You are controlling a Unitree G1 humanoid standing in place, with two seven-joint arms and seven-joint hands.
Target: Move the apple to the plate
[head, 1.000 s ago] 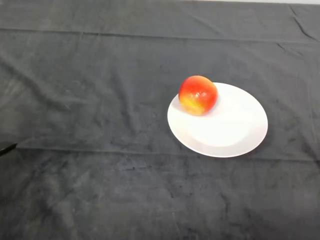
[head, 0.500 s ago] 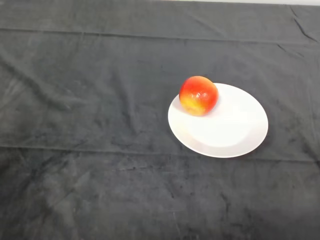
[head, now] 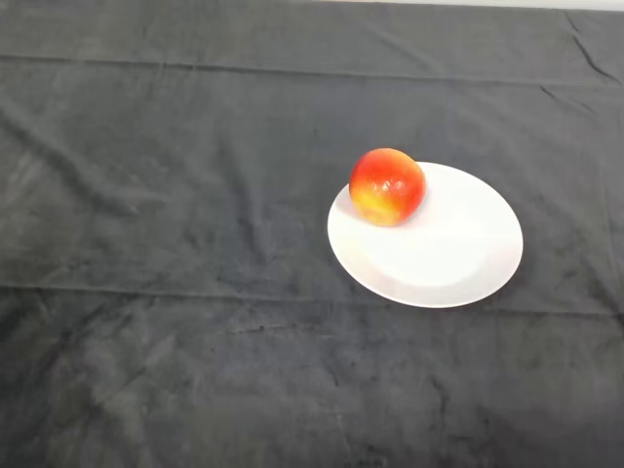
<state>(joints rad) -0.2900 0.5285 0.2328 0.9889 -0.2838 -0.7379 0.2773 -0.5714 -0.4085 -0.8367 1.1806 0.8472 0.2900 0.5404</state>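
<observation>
1. Tabletop [head: 146,370]: covered edge to edge by a dark grey cloth [head: 195,146], matte and slightly napped like felt or velour. Long shallow creases run across it from side to side, one near the far edge and one across the near half; smaller wrinkles gather at the far right corner. A thin pale strip shows along the very top, beyond the cloth.

2. Plate [head: 458,253]: round, plain white, smooth and glossy, with a shallow well and a broad, gently raised rim. Lies flat on the cloth, right of centre. A soft shadow hugs its near right edge.

3. Apple [head: 387,185]: round, slightly squat, skin smooth with a faint sheen. Red-orange over the top and sides, fading to yellow on the lower left. It sits on the plate at the far left part of the rim, its body overhanging the plate's edge a little toward the cloth. Casts a light grey shadow onto the white surface to its right.

4. Hand: no part of it or the arm shows, so its state cannot be told.
</observation>
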